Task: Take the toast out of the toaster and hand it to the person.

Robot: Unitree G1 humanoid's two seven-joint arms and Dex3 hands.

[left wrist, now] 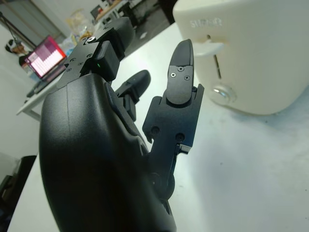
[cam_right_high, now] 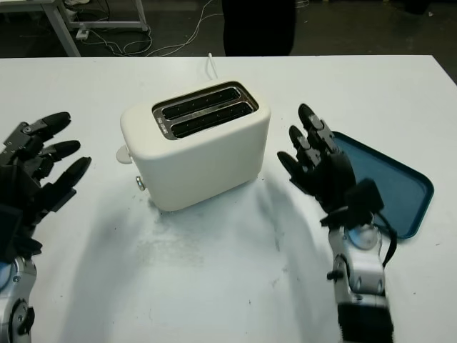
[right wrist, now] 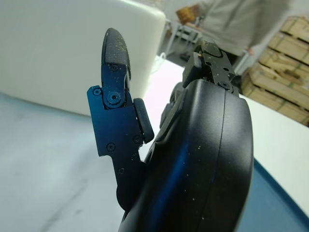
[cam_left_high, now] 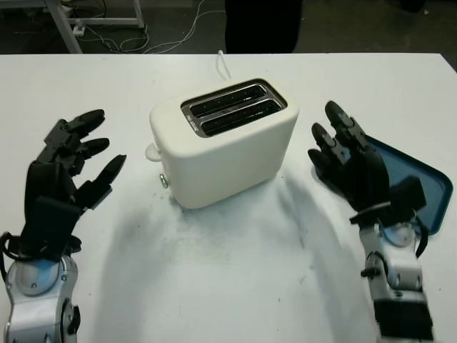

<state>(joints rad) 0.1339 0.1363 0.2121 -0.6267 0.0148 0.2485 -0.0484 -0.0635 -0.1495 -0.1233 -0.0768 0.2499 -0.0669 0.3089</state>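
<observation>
Left eye view shows a cream toaster [cam_left_high: 225,143] standing near the middle of a white table [cam_left_high: 235,286], its two top slots [cam_left_high: 234,107] dark, with no toast rising above them; whether a slice sits down inside cannot be told. On the toaster's left end are a pale lever [left wrist: 207,47] and a small round knob [left wrist: 223,93], seen close in the left wrist view. The left hand [cam_left_high: 71,168] is raised above the table to the left of the toaster, released and holding nothing, apart from the toaster's side. The right hand [cam_left_high: 350,161] is up on the other side, just beside the toaster's right end, also released and grasping nothing. Behind the right hand a dark blue tray [cam_left_high: 421,186] lies flat near the table's right edge. Beyond the far edge of the table stands a person [cam_left_high: 260,25] in dark clothing. A white cord [cam_left_high: 223,63] runs from the back of the toaster.
</observation>
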